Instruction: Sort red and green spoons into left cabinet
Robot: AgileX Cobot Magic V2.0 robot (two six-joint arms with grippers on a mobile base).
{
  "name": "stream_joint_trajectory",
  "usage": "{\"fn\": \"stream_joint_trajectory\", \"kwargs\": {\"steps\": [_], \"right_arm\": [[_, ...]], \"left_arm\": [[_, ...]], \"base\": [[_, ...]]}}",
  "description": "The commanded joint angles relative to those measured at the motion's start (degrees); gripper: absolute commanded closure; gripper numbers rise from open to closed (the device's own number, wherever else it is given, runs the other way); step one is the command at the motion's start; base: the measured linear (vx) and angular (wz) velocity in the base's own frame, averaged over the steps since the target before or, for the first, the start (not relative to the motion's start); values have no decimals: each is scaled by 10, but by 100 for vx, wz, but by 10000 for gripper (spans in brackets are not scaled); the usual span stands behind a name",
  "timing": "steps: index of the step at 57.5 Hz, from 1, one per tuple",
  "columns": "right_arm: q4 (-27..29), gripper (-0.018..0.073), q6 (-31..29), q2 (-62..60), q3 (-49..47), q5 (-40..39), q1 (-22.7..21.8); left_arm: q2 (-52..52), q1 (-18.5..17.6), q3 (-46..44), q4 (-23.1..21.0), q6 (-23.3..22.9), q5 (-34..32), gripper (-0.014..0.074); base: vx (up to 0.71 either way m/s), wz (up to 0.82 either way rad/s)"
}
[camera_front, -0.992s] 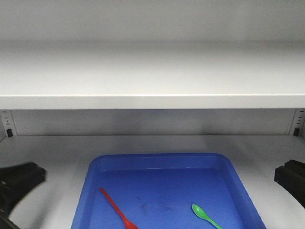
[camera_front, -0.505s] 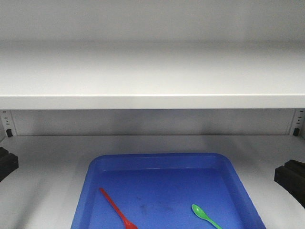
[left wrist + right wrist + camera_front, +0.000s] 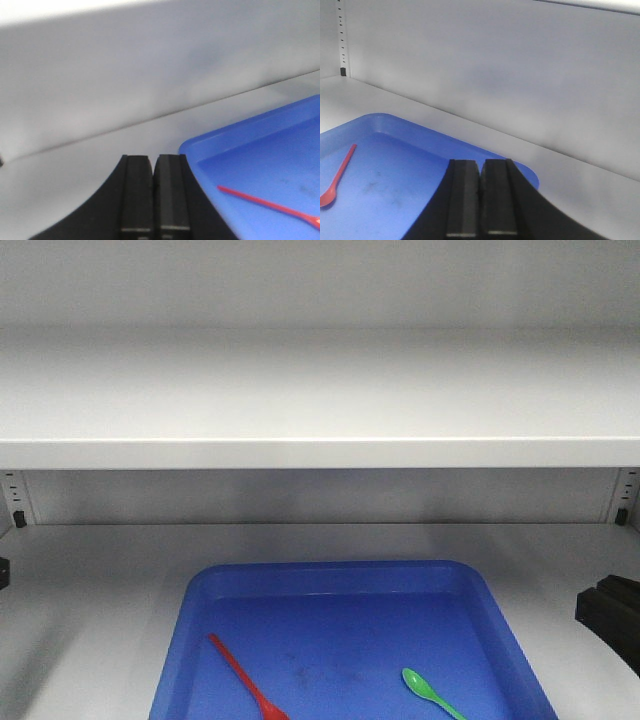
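A grey-white cabinet (image 3: 320, 390) is filling the view, a blue tray (image 3: 330, 585) lying on its shelf. The left hand (image 3: 152, 192) and right hand (image 3: 480, 197) are closed and empty beside it, the left one moving. The red spoon (image 3: 245, 678) and green spoon (image 3: 430, 692) are lying in the tray; thin, flat handles risk slipping a pinch.

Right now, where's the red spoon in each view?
Front: red spoon at lower left of the blue tray, running diagonally, bowl end at the bottom edge.
Left wrist: lower right, thin handle crossing the tray floor, right of the shut left fingers.
Right wrist: far left, bowl at the edge, left of the shut right fingers.
Shared landmark: the tray's rim.
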Motion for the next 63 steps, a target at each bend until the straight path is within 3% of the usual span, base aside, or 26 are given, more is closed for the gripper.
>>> {"fn": "stream_joint_trajectory", "kwargs": {"steps": [1, 6, 13, 25, 34, 53, 59, 63], "right_arm": [[16, 562, 0, -2, -17, -7, -3], [16, 562, 0, -2, -17, -7, -3], [16, 562, 0, -2, -17, -7, -3], [16, 562, -1, -2, -17, -7, -3], [16, 562, -1, -2, -17, -7, -3], [16, 562, -1, -2, -17, -7, -3], [16, 562, -1, -2, -17, -7, -3], [16, 562, -1, -2, -17, -7, -3]], "left_arm": [[-8, 0, -21, 125, -149, -32, 600], [-14, 0, -19, 214, -237, -42, 600], [-47, 12, -19, 282, -295, -54, 600], [-130, 57, 0, 282, -291, -46, 600], [-217, 76, 104, 277, -301, -84, 600], [-410, 77, 375, 283, -396, -222, 600], [-452, 77, 433, 284, -424, -231, 600], [-458, 78, 431, 307, -439, -183, 600]], "base": [[0, 0], [0, 0], [0, 0], [0, 0], [0, 0], [0, 0], [0, 0], [0, 0]]}}
